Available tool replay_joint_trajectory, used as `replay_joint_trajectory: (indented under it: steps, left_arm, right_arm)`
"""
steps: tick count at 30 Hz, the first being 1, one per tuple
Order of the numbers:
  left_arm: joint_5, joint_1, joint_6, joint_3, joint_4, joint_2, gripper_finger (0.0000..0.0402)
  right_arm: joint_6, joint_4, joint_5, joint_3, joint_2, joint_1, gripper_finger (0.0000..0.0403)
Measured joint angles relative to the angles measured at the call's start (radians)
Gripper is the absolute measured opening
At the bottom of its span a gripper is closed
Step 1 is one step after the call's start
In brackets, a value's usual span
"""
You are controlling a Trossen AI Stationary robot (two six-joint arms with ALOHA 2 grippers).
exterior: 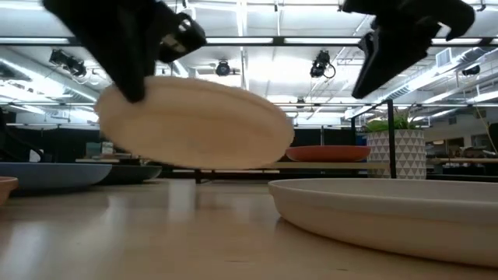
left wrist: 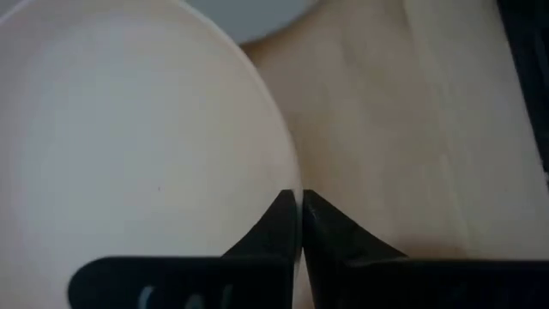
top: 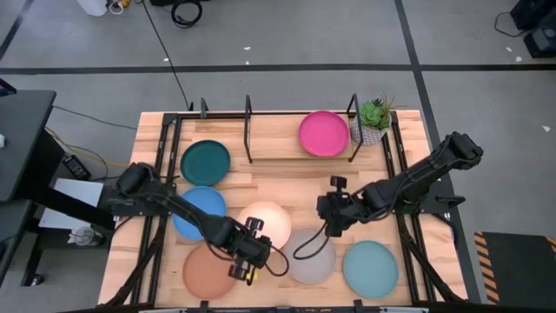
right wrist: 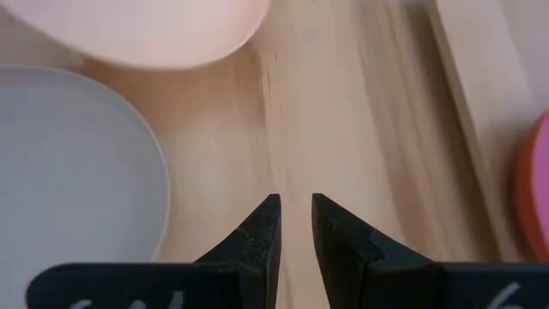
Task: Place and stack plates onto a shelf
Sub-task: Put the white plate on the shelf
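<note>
High cam: overhead, looks straight down, far enough to take in the whole surface (top: pixel 287 178), both arms and floor round it; cream plate (top: pixel 265 223) sits near centre.

Low cam: at surface level, faces level across into the room w/ ceiling lights. Very near; the cream plate (exterior: pixel 194 124) looms large, tilted, off the wood, grey plate (exterior: pixel 389 214) rim just beside the lens.

Left wrist cam: rides the left hand (left wrist: pixel 301 215), looks past its fingers, v. close; the cream plate (left wrist: pixel 129 146) fills half.

Right wrist cam: same setup on the right hand (right wrist: pixel 295 219), close above bare wood beside the cream plate (right wrist: pixel 146 30).

All four views share the cream plate.
</note>
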Motion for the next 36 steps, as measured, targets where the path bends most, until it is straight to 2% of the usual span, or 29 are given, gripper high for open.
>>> replay_joint_trajectory:
  steps: [10,20,33,36]
  left_arm:
    - [-0.096,0.121,0.271,0.035,-0.081,-0.024,0.0015]
    - [-0.112,0.359,0.557,0.037,-0.037,-0.023,0.0017]
    - [-0.068,0.662,0.693,0.037,-0.005,-0.023,0.0016]
    - [-0.02,0.729,0.706,0.037,0.009,-0.023,0.0016]
  right_arm:
    - [0.211,0.009,0.074,-0.027,0.0,0.115,0.0075]
    - [0.371,0.019,0.138,-0.027,0.0,0.209,0.0075]
    - [0.423,0.017,0.18,-0.027,0.0,0.223,0.0075]
    - [0.433,0.017,0.18,-0.027,0.0,0.223,0.0075]
